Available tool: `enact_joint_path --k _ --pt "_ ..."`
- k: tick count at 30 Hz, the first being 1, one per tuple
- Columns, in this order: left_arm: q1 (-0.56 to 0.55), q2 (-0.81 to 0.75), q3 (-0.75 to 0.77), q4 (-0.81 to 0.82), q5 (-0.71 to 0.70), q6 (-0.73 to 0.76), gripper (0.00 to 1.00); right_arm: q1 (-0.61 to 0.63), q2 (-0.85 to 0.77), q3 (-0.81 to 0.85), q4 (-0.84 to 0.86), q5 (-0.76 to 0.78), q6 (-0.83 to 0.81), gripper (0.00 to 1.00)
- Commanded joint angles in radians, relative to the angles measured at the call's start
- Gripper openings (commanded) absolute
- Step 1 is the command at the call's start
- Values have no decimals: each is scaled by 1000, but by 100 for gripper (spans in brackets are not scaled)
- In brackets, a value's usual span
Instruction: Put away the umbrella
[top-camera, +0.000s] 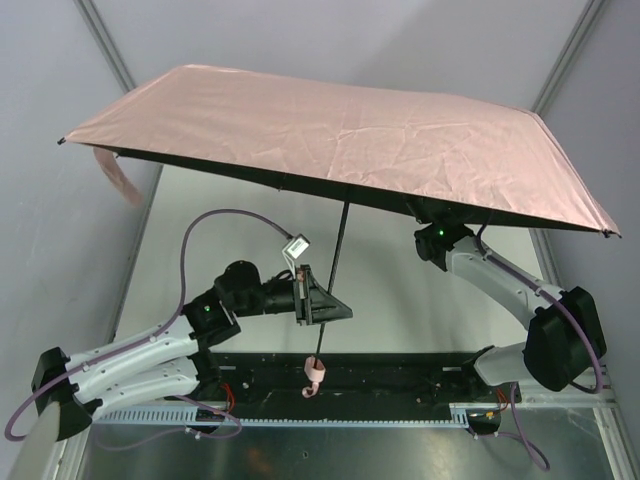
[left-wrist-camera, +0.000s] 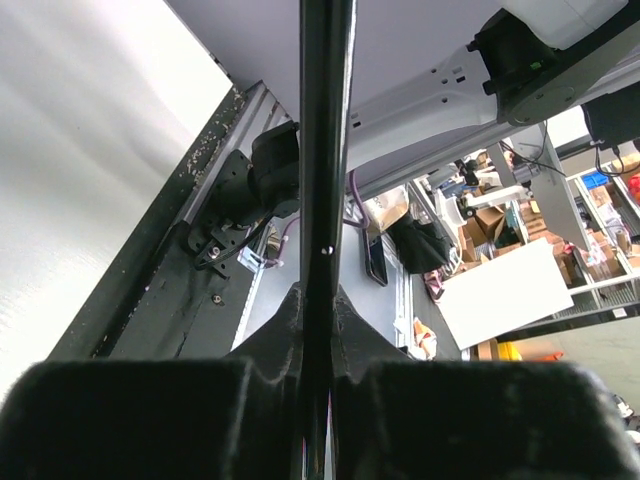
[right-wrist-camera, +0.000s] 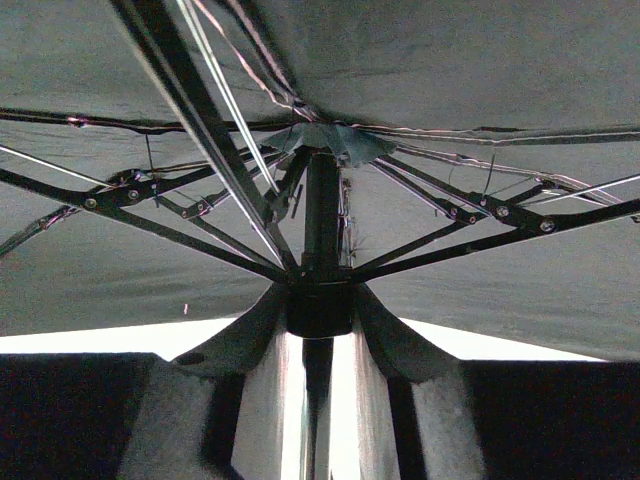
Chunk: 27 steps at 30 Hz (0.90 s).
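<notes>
The umbrella stands fully open over the table, its pale pink canopy spread wide and tilted down to the right. Its thin black shaft runs down to a small pink handle with a strap. My left gripper is shut on the shaft just above the handle; in the left wrist view the shaft is pinched between the jaws of the left gripper. My right gripper is under the canopy, shut on the dark runner where the ribs meet. The canopy hides it in the top view.
A black rail runs along the near edge of the white table. Grey walls and metal posts close in the back and sides. The canopy's rim reaches close to both side walls. The right arm rises from the right.
</notes>
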<state>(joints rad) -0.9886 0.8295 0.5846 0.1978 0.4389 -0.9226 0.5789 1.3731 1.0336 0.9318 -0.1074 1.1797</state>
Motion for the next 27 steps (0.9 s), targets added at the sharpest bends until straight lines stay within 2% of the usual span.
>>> enact_joint_path --k 1,4,8,14,22,27 --pt "38 -32 7 114 -67 -55 0 12 -32 17 128 -64 54 13" --pt "37 -35 4 121 -60 -58 0 7 -2 51 136 -69 68 18" --pt "38 -32 8 136 -53 -64 0 0 17 73 145 -79 73 34" --pt "37 -20 12 150 -42 -72 0 -34 32 85 161 -100 94 50" --pt "38 -2 14 172 -27 -85 0 -81 87 119 209 -111 159 52" --pt "33 0 10 180 -25 -90 0 -91 109 162 169 -70 164 52"
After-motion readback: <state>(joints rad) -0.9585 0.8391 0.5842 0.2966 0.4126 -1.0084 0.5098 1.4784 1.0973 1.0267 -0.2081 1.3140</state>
